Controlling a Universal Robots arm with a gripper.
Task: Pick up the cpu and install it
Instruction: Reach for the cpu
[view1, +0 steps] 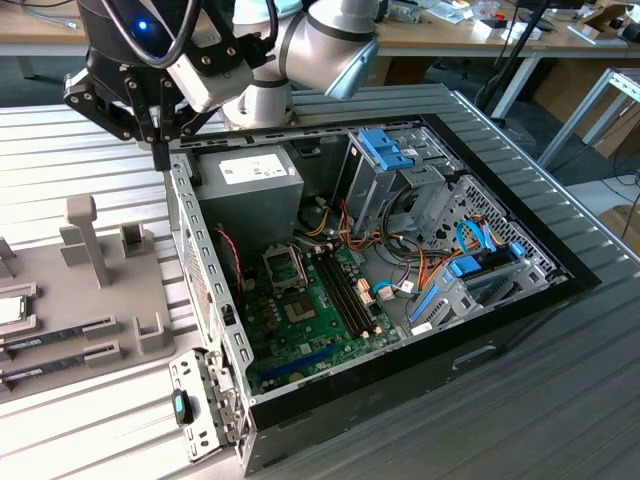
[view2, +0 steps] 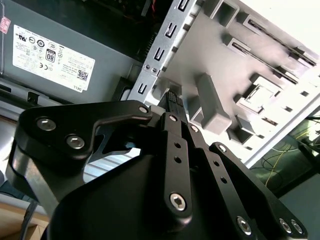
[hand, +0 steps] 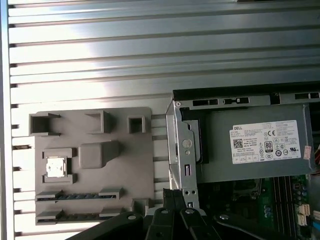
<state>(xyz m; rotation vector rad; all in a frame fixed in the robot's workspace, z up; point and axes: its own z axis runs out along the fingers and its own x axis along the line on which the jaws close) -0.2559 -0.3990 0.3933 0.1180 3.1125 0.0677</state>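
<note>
The cpu (hand: 55, 167), a small square chip with a silver top, lies in a holder on the grey fixture plate (hand: 125, 165); in the exterior view the cpu (view1: 10, 310) sits at the far left edge. My gripper (view1: 161, 155) hangs above the back left corner of the open computer case (view1: 185, 200), between the plate and the power supply. Its black fingers (view2: 172, 97) stand pressed together with nothing between them. In the first wrist view the gripper (hand: 175, 197) is over the case wall, apart from the cpu. The motherboard's socket (view1: 283, 267) lies inside the case.
A grey power supply (hand: 255, 147) fills the case's back corner. Two dark memory sticks (hand: 75, 196) lie in slots on the plate beside the cpu. Upright posts (view1: 82, 235) rise from the plate. Drive cages and cables (view1: 440, 230) crowd the case's far side.
</note>
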